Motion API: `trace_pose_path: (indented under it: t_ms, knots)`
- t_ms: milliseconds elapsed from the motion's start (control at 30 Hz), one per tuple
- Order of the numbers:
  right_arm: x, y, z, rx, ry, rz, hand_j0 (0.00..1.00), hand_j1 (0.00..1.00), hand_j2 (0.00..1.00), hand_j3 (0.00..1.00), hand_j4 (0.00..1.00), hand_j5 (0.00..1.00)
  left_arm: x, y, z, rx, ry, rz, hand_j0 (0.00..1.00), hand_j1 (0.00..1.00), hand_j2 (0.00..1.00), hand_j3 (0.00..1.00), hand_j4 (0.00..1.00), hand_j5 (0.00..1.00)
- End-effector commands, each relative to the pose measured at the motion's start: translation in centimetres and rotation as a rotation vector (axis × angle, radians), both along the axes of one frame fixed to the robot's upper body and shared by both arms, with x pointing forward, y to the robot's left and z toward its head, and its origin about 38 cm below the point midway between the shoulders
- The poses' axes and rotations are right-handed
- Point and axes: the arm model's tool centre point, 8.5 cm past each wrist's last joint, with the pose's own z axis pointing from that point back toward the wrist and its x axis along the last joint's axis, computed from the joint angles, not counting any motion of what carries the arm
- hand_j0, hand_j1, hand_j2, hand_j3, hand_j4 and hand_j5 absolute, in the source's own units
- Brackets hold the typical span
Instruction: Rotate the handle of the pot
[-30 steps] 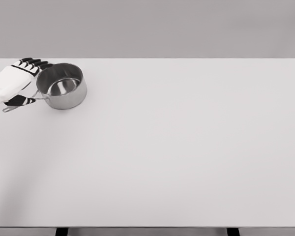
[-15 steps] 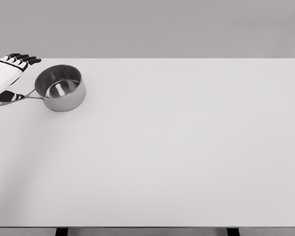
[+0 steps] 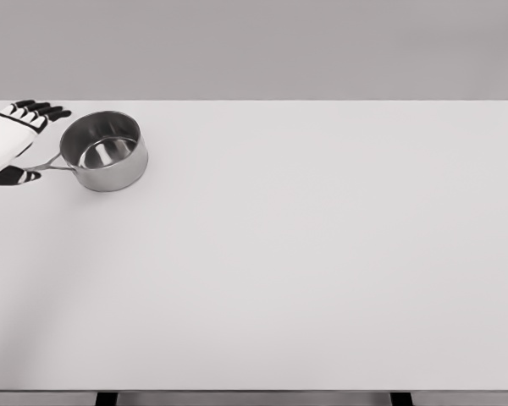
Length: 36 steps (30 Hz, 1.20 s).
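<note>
While the wide white tabletop [image 3: 322, 254] fills most of the head view, everything of note sits at its far left corner. A small steel pot [image 3: 106, 150] stands upright there, near the back edge, its open mouth showing a shiny inner wall and bottom. Its thin handle [image 3: 44, 165] runs out from the left side of the pot wall, pointing left and slightly toward the camera, low over the surface.

At the picture's left edge, the left hand [image 3: 8, 139] shows, white on the back with dark fingers [image 3: 42, 108]. Those fingers stretch out roughly straight to the right along the far edge of the tabletop, side by side, just left of the pot's rim and not touching it as far as can be seen. The dark thumb [image 3: 13, 175] lies lower, at the outer end of the handle; the handle's tip meets it or passes right beside it, and which of the two cannot be made out. With the fingers extended and the thumb apart from them, the hand reads as wide and relaxed, not closed around the handle.

Below the front edge of the tabletop, two dark table legs [image 3: 106, 398] show against the floor.
</note>
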Motion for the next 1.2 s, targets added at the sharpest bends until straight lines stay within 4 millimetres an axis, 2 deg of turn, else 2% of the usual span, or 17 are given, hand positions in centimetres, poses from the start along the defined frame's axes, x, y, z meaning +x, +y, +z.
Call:
trace_pose_path:
  t_ms: [0,233,300,533,800,833,1033,1167]
  knots:
    - [0.0,0.0,0.0,0.000,0.000,0.000,1.00,1.00,1.00,1.00,1.00,1.00,-0.1,0.4,0.3,-0.003,-0.004,0.006,1.00,1.00,1.00,1.00,1.00,1.00]
    - [0.0,0.0,0.0,0.000,0.000,-0.002,1.00,1.00,1.00,1.00,1.00,1.00,0.1,0.0,-1.0,-0.005,0.024,0.010,1.00,1.00,1.00,1.00,1.00,1.00]
    - [0.0,0.0,0.0,0.000,0.000,-0.002,1.00,1.00,1.00,1.00,1.00,1.00,0.4,0.5,-2.4,-0.019,0.059,0.035,1.00,1.00,1.00,1.00,1.00,1.00]
    - [0.0,0.0,0.0,0.000,0.000,0.000,1.00,1.00,1.00,1.00,1.00,1.00,1.7,0.3,-3.2,-0.011,0.075,0.059,1.00,1.00,1.00,1.00,1.00,1.00]
    - [0.0,0.0,0.0,0.000,0.000,-0.002,1.00,1.00,1.00,1.00,1.00,1.00,2.5,0.5,-2.1,0.016,0.054,0.068,1.00,1.00,1.00,1.00,1.00,1.00]
    - [0.0,0.0,0.0,0.000,0.000,0.000,1.00,1.00,1.00,1.00,1.00,1.00,2.7,0.9,-2.5,0.019,0.069,0.082,1.00,1.00,1.00,1.00,1.00,1.00]
    - [0.0,0.0,0.0,0.000,0.000,-0.002,1.00,1.00,1.00,1.00,1.00,1.00,3.4,1.0,-1.6,0.021,0.052,0.088,1.00,1.00,1.00,1.00,1.00,1.00]
    - [0.0,0.0,0.0,0.000,0.000,-0.002,1.00,1.00,1.00,1.00,1.00,1.00,4.0,1.7,-1.8,0.014,0.066,0.109,1.00,1.00,1.00,1.00,1.00,1.00]
